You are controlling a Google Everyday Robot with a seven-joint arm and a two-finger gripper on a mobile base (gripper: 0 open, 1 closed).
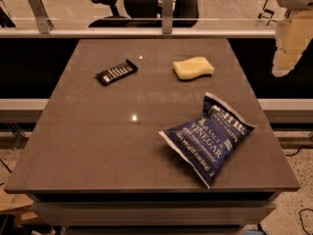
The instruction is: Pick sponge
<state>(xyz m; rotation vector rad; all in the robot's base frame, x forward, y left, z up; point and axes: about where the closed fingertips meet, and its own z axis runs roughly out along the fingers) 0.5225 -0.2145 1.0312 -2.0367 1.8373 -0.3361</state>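
The sponge (192, 67) is a pale yellow foam block with wavy sides, lying flat on the far right part of the brown table (98, 131). My gripper (288, 45) hangs at the upper right edge of the camera view, beyond the table's right side, to the right of the sponge, well apart from it and above the tabletop's level. Its cream-coloured fingers (282, 60) point downward. It holds nothing that I can see.
A blue salt and vinegar chip bag (208, 138) lies at the table's front right. A black snack bar (116, 72) lies at the far left. A rail with glass panels (146, 32) runs behind the table, with an office chair (122, 4) beyond it.
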